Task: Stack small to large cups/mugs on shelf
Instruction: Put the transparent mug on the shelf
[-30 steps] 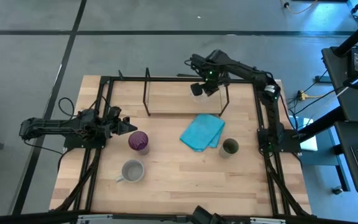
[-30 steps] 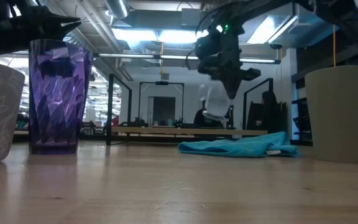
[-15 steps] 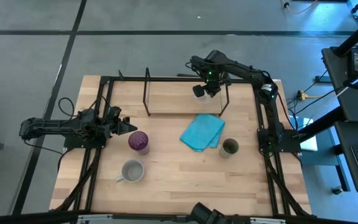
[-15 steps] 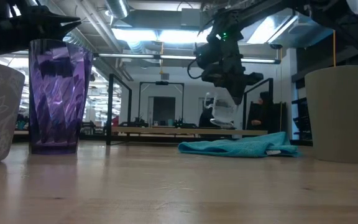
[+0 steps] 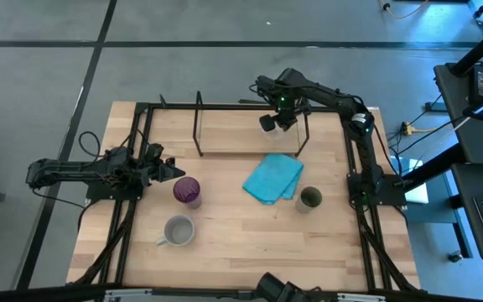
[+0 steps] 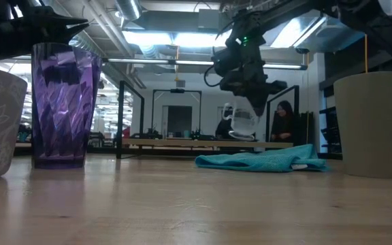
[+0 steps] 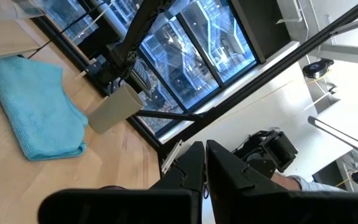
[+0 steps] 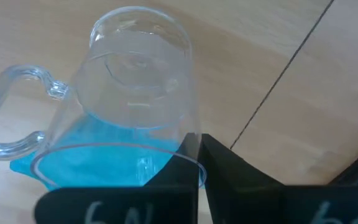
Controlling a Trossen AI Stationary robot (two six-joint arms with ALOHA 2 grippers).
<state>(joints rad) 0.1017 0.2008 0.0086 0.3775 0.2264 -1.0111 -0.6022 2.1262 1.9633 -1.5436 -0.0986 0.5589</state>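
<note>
Broadly, wooden table (image 5: 225, 252) first, clock read off the high view with twelve at the far edge. Shelf (image 5: 250, 134) at twelve: black wire rack over a pale base. Right gripper (image 5: 273, 120) hanging above the shelf's two-o'clock end, pinched shut on the rim of the small clear glass (image 8: 129, 124). Glass about upright: base towards the boards, clear handle out to one side. Judged from the low view, base just clear of the shelf deck, though touching or apart cannot be told for certain. Coming move therefore an opening of the fingers to release the glass on the shelf. Right arm plainly the nearer.

Purple tumbler (image 5: 187, 191) at nine, olive-green cup (image 5: 310, 199) at four, grey mug (image 5: 179, 231) at seven, all off the shelf. Left gripper (image 5: 159, 165) waiting just beside the tumbler, closed on nothing.
</note>
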